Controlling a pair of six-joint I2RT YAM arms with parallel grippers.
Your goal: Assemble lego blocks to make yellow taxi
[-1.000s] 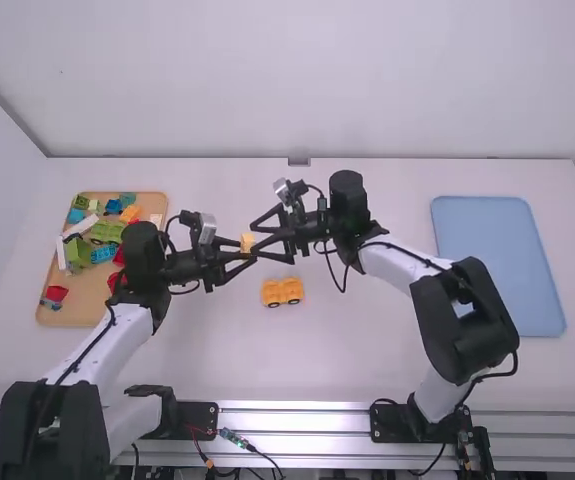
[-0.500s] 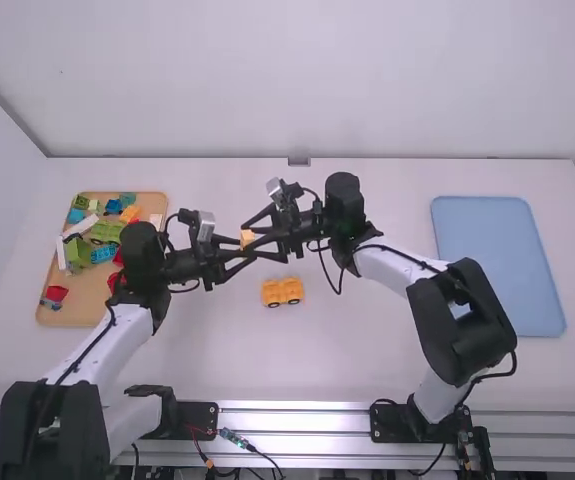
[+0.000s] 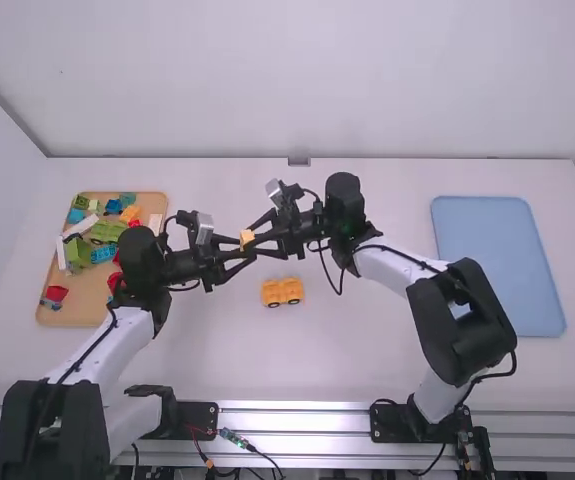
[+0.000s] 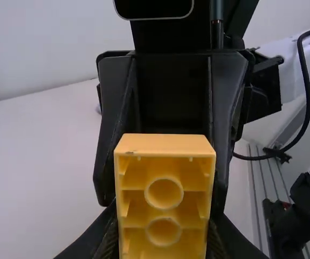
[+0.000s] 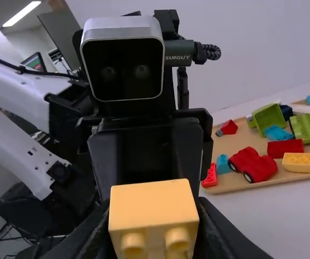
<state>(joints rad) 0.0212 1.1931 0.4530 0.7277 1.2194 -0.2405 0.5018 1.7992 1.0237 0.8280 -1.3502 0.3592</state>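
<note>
nearest, along the bottom edge of the high view, runs a metal rail (image 3: 297, 420); the left arm (image 3: 92, 365) rises at lower left, the right arm (image 3: 472, 310) at lower right. past the rail, near the middle of the frame, the yellow car (image 3: 283, 291) sits upright on the white desk (image 3: 337, 350). a bit farther up and left, raised off the desk, is the yellow block (image 3: 247, 239), with both pincers meeting at it. the left pincer (image 3: 244, 250) is clamped on the block; in its wrist view the block's hollow underside shows, with two round tubes. the right pincer (image 3: 258, 247) is still closing on it, and its wrist view shows studs at the block's lower edge. at left in the high view is a wooden tray (image 3: 87, 290) of mixed pieces; the right wrist view shows a red car (image 5: 258, 167) and a yellow brick (image 5: 298, 162) on it. at right lies a blue mat (image 3: 497, 260). farthest, across the top, stands a pale wall (image 3: 287, 80).
</note>
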